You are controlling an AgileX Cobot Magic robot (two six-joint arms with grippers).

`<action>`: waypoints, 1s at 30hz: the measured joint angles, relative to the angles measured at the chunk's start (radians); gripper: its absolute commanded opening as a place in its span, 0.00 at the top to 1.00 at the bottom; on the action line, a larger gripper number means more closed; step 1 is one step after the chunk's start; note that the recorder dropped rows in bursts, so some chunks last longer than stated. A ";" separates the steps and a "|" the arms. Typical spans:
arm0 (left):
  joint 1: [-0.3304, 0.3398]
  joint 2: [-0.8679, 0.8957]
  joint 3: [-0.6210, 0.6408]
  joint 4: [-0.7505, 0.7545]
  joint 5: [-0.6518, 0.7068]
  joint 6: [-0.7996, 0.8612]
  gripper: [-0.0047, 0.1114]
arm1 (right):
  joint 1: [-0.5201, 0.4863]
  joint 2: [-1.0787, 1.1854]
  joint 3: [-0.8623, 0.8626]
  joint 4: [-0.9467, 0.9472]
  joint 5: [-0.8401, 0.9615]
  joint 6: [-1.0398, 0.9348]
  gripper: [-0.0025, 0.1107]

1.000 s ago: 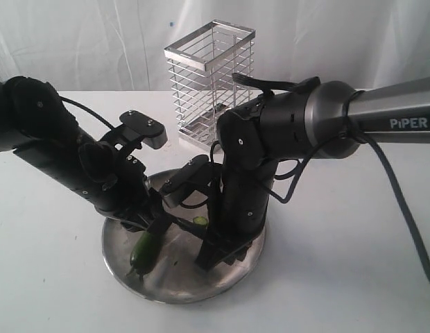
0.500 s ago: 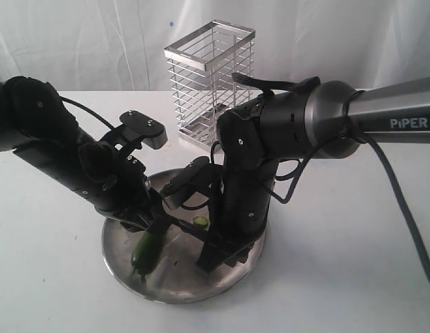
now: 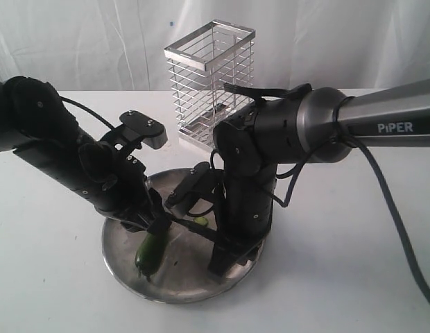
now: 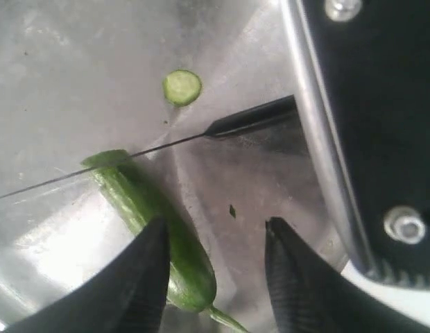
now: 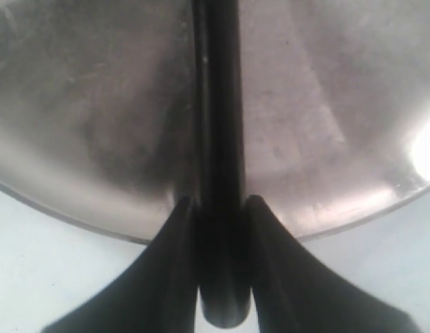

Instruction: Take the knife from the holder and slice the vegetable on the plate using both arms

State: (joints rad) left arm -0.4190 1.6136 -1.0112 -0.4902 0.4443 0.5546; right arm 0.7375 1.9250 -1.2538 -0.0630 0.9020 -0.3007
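Observation:
A dark green vegetable [image 3: 150,252] lies on the left half of the steel plate [image 3: 180,283], and a pale cut round [image 3: 200,221] sits near the plate's middle. My left gripper [image 3: 157,226] stands open over the vegetable's stem end. In the left wrist view the vegetable [image 4: 154,230] rests against one finger [image 4: 135,284] and is apart from the other. My right gripper [image 5: 218,208] is shut on the black knife handle [image 5: 218,270]. The knife [image 4: 251,119] reaches across the plate, with its thin blade edge at the vegetable's cut end. The chrome wire holder [image 3: 208,83] stands behind the plate.
Both black arms crowd over the plate, and the right arm's body [image 4: 381,104] fills one side of the left wrist view. White tabletop [image 3: 340,263] surrounds the plate and a white curtain hangs behind. The right gripper sits at the plate's near right rim [image 5: 76,211].
The right arm has leaned a little to the left, and its gripper with the knife has shifted slightly toward the plate's near rim. The left arm and vegetable have barely moved.

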 measured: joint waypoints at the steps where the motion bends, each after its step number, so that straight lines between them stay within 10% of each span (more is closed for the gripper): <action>1: 0.000 0.000 0.000 0.000 0.000 0.000 0.54 | 0.000 0.000 -0.004 -0.006 0.003 0.000 0.98; 30: 0.000 0.012 0.000 0.040 -0.071 0.000 0.54 | 0.000 0.045 -0.033 0.024 0.070 0.000 0.98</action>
State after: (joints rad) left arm -0.4190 1.6253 -1.0112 -0.4502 0.3728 0.5546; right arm 0.7375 1.9700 -1.2871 -0.0391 0.9721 -0.3007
